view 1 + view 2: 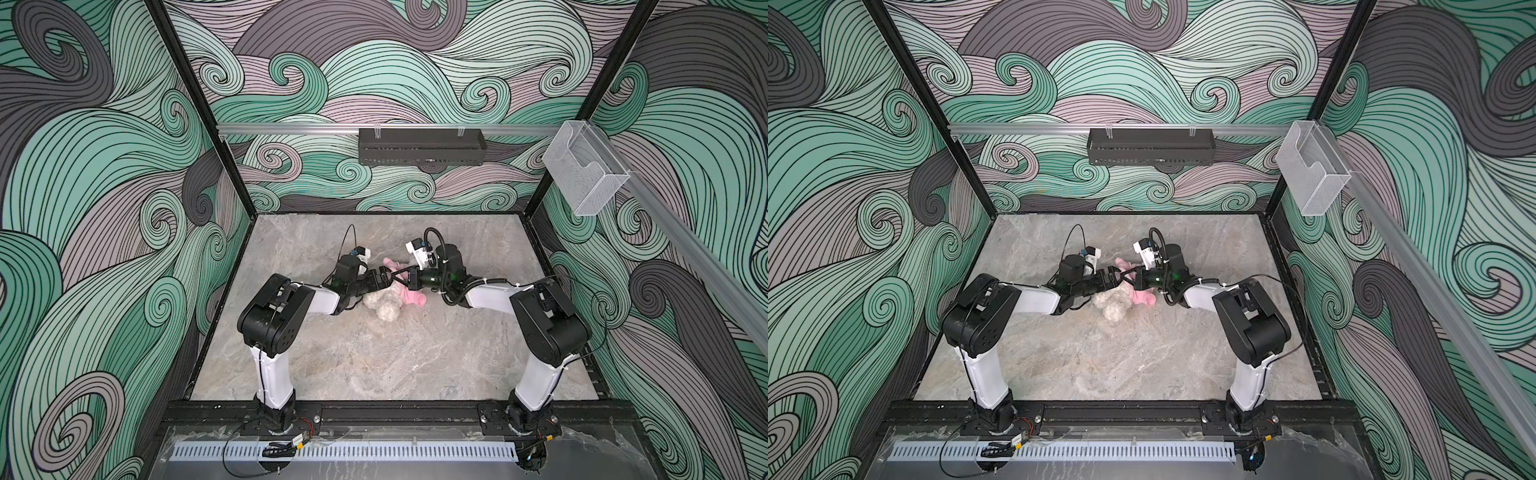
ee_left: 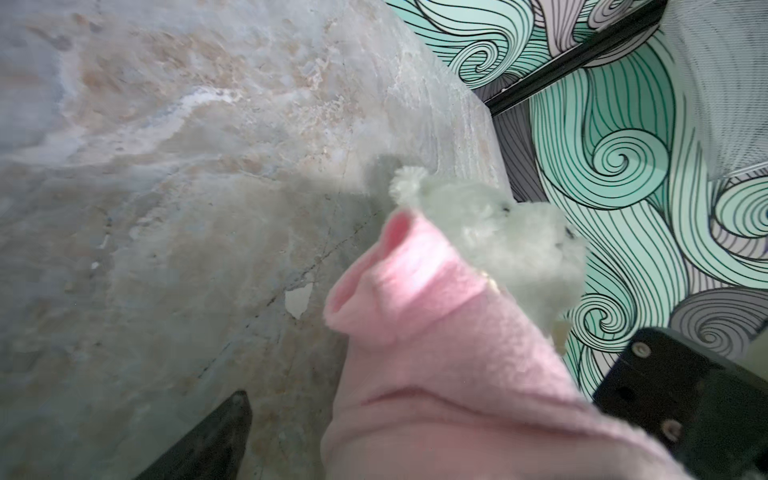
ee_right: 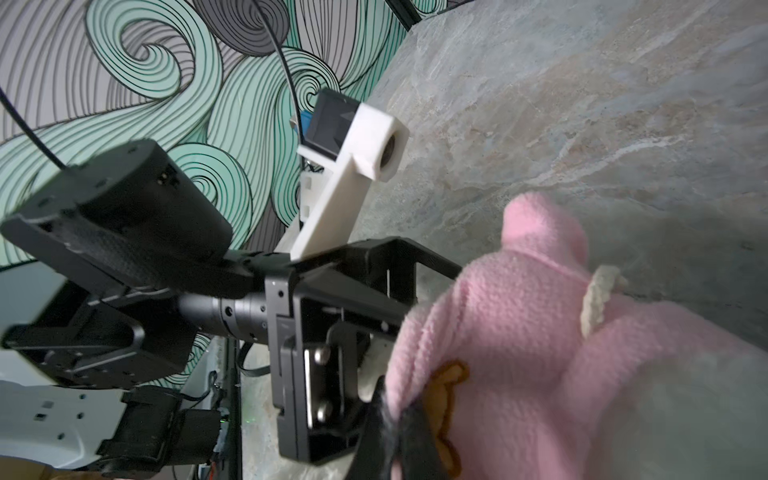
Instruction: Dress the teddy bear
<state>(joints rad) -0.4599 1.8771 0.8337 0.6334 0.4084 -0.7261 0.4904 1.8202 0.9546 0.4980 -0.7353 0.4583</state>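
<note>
The teddy bear [image 1: 384,308] is white and fluffy and lies mid-table between both arms. A pink shirt [image 1: 409,291] covers part of it. In the left wrist view the bear's head [image 2: 498,237] sticks out of the pink shirt [image 2: 436,353], beside an empty sleeve [image 2: 374,266]. My left gripper [image 1: 385,277] is open. One dark finger [image 2: 224,432] stands clear of the cloth, and the shirt fills the space beside it. My right gripper [image 3: 399,419] is shut on the shirt's edge by the orange print [image 3: 449,382].
The grey marble tabletop [image 1: 374,365] has walls on three sides. A black tray [image 1: 422,146] hangs on the back rail. A white wire-mesh holder [image 1: 584,170] hangs on the right rail. A white slotted duct [image 1: 345,451] runs along the front.
</note>
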